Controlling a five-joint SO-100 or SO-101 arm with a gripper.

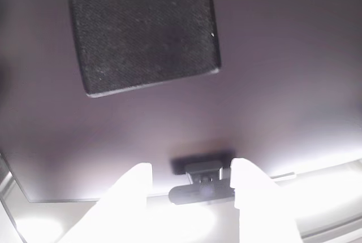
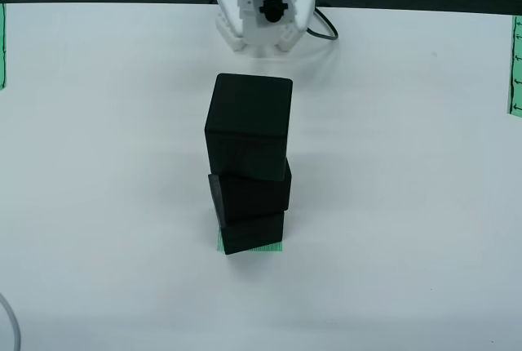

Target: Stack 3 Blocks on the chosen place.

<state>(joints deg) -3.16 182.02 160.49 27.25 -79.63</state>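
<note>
Three black blocks stand as one stack in the middle of the white table in the view from the front. The top block (image 2: pixel 249 126) sits on the middle block (image 2: pixel 249 192), which rests on the bottom block (image 2: pixel 251 233); each is twisted slightly against the one below. The chosen place (image 2: pixel 265 247), a green striped patch, peeks out under the bottom block. My white arm (image 2: pixel 261 0) is folded back at the table's far edge, apart from the stack. In the view that rides on the gripper, the gripper (image 1: pixel 191 175) is open with nothing between its white fingers (image 1: pixel 133 183), and a block's textured black face (image 1: pixel 141 28) shows farther off.
Green striped strips lie at the table's left edge (image 2: pixel 2 45) and right edge (image 2: pixel 515 65). A black cable (image 2: pixel 326 28) leaves the arm's base. In the gripper view a dark flat panel (image 1: pixel 283 56) stands behind the block, with a small black camera (image 1: pixel 203 182) clipped to its edge.
</note>
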